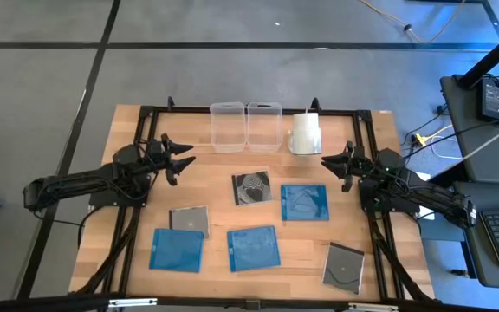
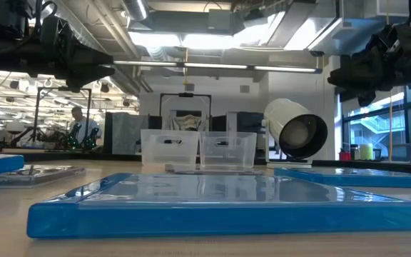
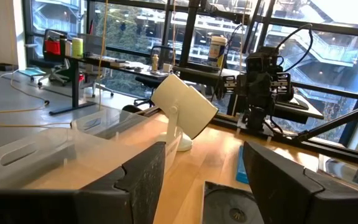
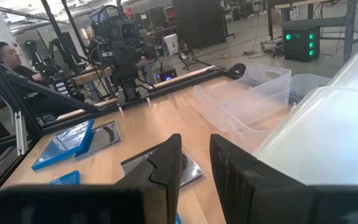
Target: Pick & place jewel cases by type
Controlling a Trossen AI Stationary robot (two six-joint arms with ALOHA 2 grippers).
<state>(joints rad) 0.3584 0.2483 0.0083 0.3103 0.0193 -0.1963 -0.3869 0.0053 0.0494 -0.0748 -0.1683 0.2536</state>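
While both arms hang above the table's rear corners, six thin square plastic jewel cases [image 1: 303, 203] lie flat mid-table: three translucent blue, three dark grey showing discs; left gripper [image 1: 183, 159] open and empty; right gripper [image 1: 328, 159] narrowly parted, empty; the low and right wrist views show a person [image 2: 83, 129] behind.

blue jewel cases: 3 [image 1: 177, 250] [image 1: 254, 248] [image 1: 304, 202]
dark jewel cases with disc: 3 [image 1: 252, 187] [image 1: 189, 221] [image 1: 344, 267]
clear bins: 2 [image 1: 228, 126] [image 1: 265, 126]
white cylinder on a stand: 1 [image 1: 305, 133]
arms: 2
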